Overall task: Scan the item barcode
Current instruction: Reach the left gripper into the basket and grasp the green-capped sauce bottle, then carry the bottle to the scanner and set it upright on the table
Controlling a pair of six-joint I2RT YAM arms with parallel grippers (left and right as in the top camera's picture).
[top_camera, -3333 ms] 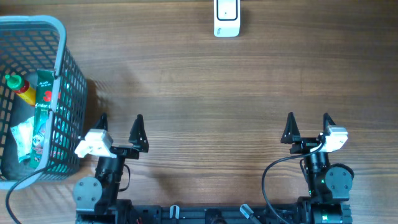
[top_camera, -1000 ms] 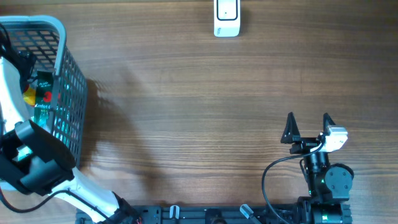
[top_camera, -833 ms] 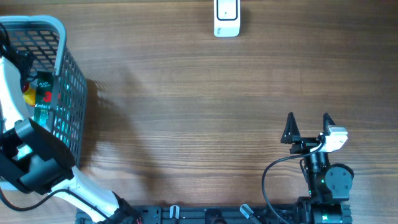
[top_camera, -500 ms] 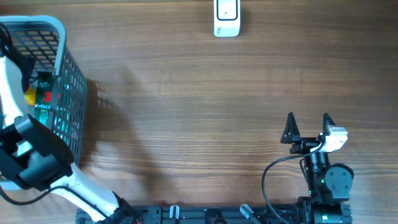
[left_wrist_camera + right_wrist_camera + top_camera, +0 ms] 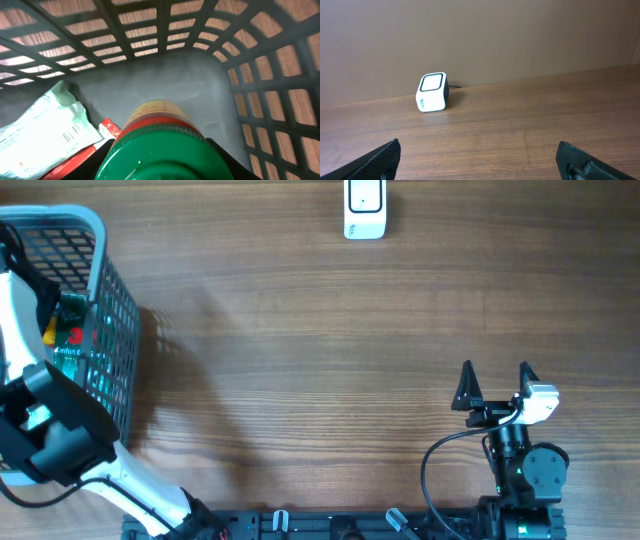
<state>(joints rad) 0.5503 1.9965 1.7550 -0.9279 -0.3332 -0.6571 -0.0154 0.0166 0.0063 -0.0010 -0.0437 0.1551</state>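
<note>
Wood-grain table (image 5: pixel 320 330) holds grey lattice basket (image 5: pixel 112 330) with round green-capped bottle (image 5: pixel 160 147).

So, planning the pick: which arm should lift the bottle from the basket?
Left: the left gripper is inside the basket, straddling the bottle; the right gripper sits open, far across the table.

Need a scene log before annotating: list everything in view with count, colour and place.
table: one, brown wood, under everything
basket: one, grey mesh, table's left edge
scanner: one, white, far edge, centre
bottle: one, green cap, yellowish body, inside basket
green packet: one, green with red, inside basket
pale pouch: one, white-green, basket floor
left gripper: one, black, inside basket, fingers flanking bottle cap
right gripper: one, black, open, empty, near edge, right
</note>
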